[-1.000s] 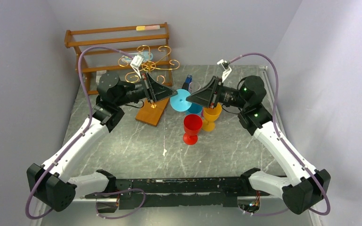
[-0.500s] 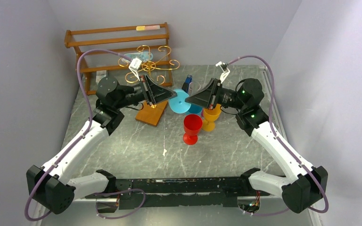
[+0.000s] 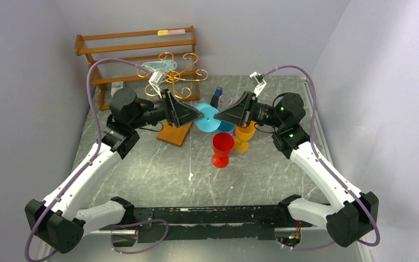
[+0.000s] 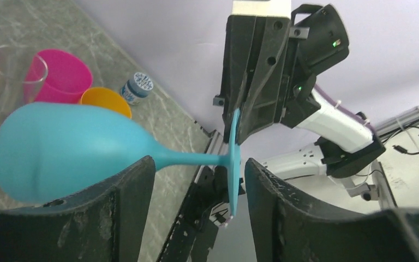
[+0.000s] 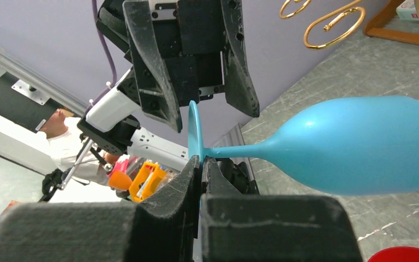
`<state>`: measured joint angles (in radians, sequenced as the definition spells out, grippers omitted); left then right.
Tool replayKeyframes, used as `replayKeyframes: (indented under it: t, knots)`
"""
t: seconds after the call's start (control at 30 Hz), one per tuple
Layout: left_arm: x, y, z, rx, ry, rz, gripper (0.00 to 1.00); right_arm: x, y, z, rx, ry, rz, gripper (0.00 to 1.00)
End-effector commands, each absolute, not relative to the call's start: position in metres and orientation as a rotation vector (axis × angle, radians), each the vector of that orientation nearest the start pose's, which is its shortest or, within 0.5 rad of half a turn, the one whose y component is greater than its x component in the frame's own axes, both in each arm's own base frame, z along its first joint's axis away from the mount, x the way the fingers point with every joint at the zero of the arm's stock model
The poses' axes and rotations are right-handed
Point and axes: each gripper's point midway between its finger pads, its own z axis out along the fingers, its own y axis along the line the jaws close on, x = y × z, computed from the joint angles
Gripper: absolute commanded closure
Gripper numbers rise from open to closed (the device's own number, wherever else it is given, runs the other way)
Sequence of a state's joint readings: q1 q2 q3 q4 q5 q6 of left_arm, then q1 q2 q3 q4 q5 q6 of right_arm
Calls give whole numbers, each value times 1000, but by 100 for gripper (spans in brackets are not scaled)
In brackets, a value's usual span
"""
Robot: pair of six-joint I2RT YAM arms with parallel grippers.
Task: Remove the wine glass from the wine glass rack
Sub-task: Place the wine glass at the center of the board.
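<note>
The right end effector (image 5: pixel 201 161) pinches the glass (image 5: pixel 354 144) by its foot. The foot's other edge lies inside the wide-spread left end effector (image 4: pixel 197 165), seemingly untouched.

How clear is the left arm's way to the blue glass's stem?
Likely yes: the left gripper is open and straddles the edge of the blue glass's foot, with the stem beyond its fingertips and nothing between. The right gripper pinches only the foot.

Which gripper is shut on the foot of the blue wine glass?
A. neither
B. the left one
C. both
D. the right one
D: the right wrist view shows the right gripper pinching the foot edge of the blue wine glass, while the left gripper stands open around the foot's other edge.
</note>
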<state>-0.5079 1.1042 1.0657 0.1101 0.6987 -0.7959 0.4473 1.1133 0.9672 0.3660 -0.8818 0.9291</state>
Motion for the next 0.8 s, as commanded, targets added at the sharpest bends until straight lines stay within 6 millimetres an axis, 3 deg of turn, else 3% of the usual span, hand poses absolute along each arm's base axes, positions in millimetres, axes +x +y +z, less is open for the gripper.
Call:
replayKeyframes:
  t: [0.0,0.1,0.33,0.63,0.77]
  knots:
    - [213,-276,368,487,1755,-1456,34,214,278,390,-485,1574,1683,100]
    - [203,-275,354,462,1785,-1505,38,216,280,386,-487,1589,1670,100]
    - [194,-283,363,452,1720,-1585,44,215,291,382,-516,1601,1664,100]
    - [190,-291,362,463,1714,-1603,75,217,297,376,-503,1618,1645,100]
    - [187,-290,360,484,1721,-1598,73,223,295,374,-455,1626,1614,100]
